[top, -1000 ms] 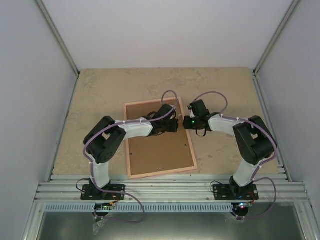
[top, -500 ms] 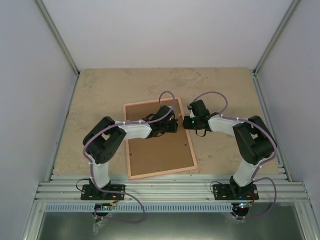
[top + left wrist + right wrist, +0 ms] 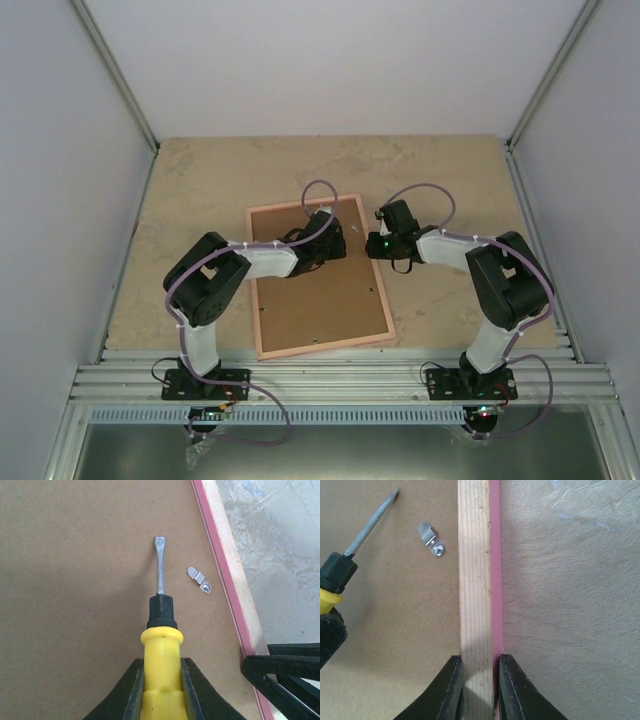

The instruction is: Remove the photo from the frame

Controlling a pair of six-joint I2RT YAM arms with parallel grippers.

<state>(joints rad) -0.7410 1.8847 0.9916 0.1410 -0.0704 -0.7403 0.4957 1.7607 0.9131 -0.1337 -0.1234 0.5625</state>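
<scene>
Left claw [image 3: 161, 666] and right claw [image 3: 479, 661] point inward, both clamped tight.

The whole thing sits inside a boxy enclosure. The back wall [image 3: 340, 70] is a plain white panel, and the left wall [image 3: 60, 200] and right wall [image 3: 590, 250] are the same sort of pale grey-white sheet, totally blank. Thin aluminium posts [image 3: 113, 75] run along the corners where the panels meet. The surface [image 3: 200, 190] is a beige, marbled stone-look top with faint lighter veins. Up close in the wrist views it looks mottled and a bit glossy. Along its near edge there's a band of slotted aluminium rails [image 3: 340, 375], then a pale ribbed strip [image 3: 340, 412], and below that a dull grey panel [image 3: 340, 450]. The light is soft and even, with only faint shadows.
</scene>
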